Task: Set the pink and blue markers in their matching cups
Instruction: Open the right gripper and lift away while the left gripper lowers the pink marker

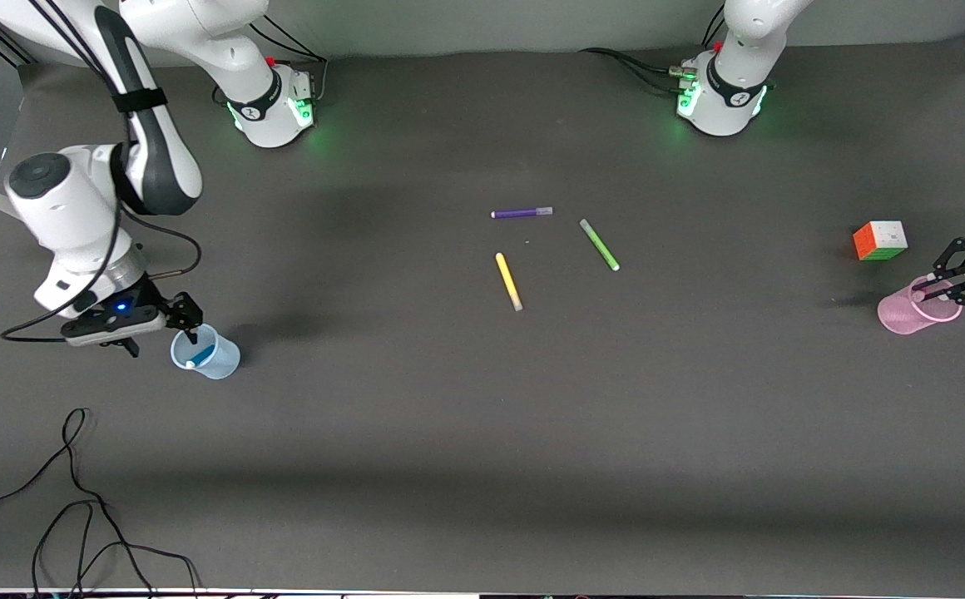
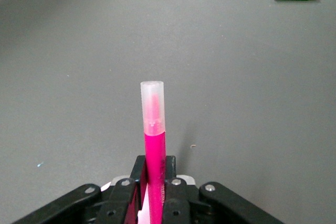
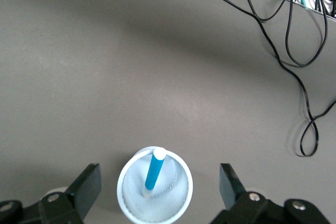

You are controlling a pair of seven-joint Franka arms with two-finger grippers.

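Over at the right arm's end of the table, the blue marker is already standing in the blue cup, leaning against its wall with the pale end up. The right end effector hangs just over that cup with its fingers spread wide to either side of the rim, holding nothing, so that half of the job looks done from where I stand. The live step is at the left arm's end of the table: the left end effector is clamped tight on the pink marker, and it sits right above the mouth of the pink cup, which seems to lean away from the middle of the table. I cannot tell whether the marker's tip is inside the rim yet. The next move, I would say, calls for getting the marker's lower end well inside the cup before the fingers part, because the cup looks light and a nudge on its rim could tip it. A colour cube sits near the pink cup, farther from the front camera. The purple, green and yellow pens lie mid-table, apart from both cups.
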